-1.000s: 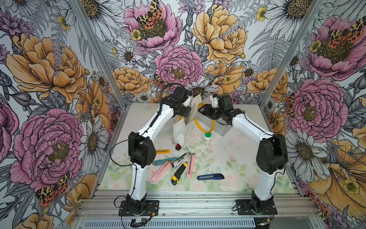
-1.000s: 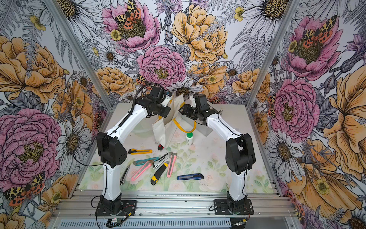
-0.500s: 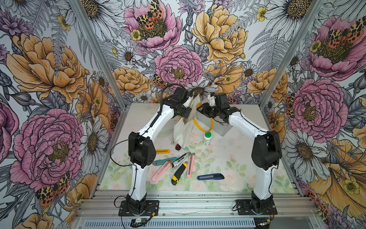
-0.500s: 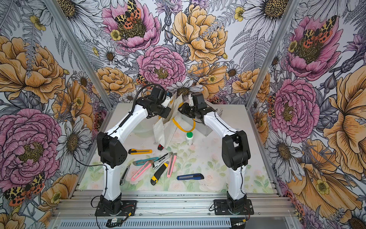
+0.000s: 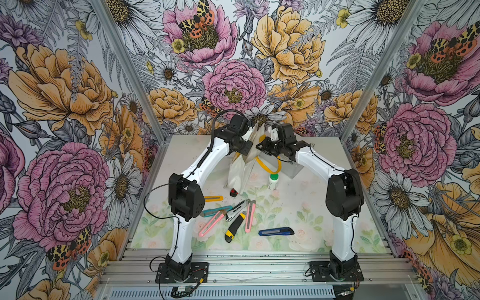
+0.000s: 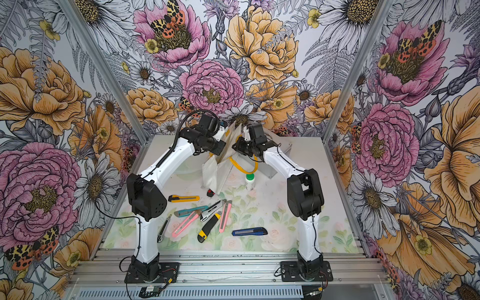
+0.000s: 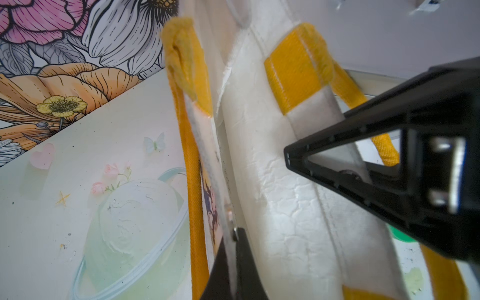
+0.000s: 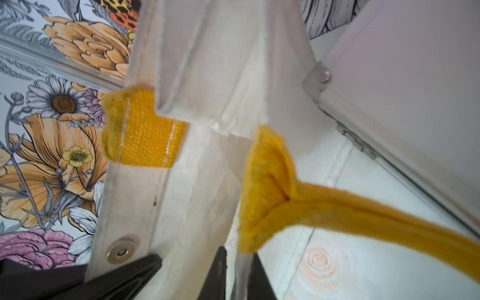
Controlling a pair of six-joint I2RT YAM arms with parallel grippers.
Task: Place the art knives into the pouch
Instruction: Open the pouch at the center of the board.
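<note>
My left gripper (image 7: 233, 241) and right gripper (image 8: 237, 257) are clamped on the white fabric pouch with yellow loop handles (image 5: 240, 171); I count eight snap-blade knives (image 6: 209, 226).

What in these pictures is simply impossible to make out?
Inside of the pouch: edge-on in both top views; wrist views show only close, blurred fabric.
Silver case: mostly behind the right arm in both top views.
Small red-and-black thing at the pouch's foot: too small to identify.
</note>
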